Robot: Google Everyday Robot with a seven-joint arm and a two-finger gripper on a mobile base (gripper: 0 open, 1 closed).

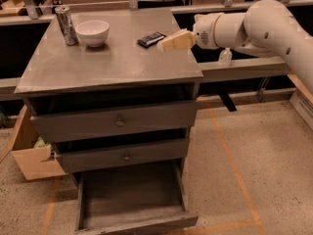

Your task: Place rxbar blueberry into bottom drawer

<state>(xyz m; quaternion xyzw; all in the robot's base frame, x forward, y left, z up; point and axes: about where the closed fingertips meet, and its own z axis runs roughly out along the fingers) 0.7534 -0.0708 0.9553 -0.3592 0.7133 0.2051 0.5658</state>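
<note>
The rxbar blueberry [150,39], a small flat dark bar, lies on the grey cabinet top [112,62] near its back right. My gripper [164,44], with pale tan fingers, reaches in from the right on the white arm [259,26]. Its tip is just right of the bar, well above the top, and holds nothing. The bottom drawer [129,199] is pulled open at the floor, and its grey inside is bare.
A white bowl [93,32] and a silver can [66,25] stand at the back left of the top. Two partly open drawers with round knobs [120,123] are above the open one. A cardboard box [29,155] sits on the floor at left.
</note>
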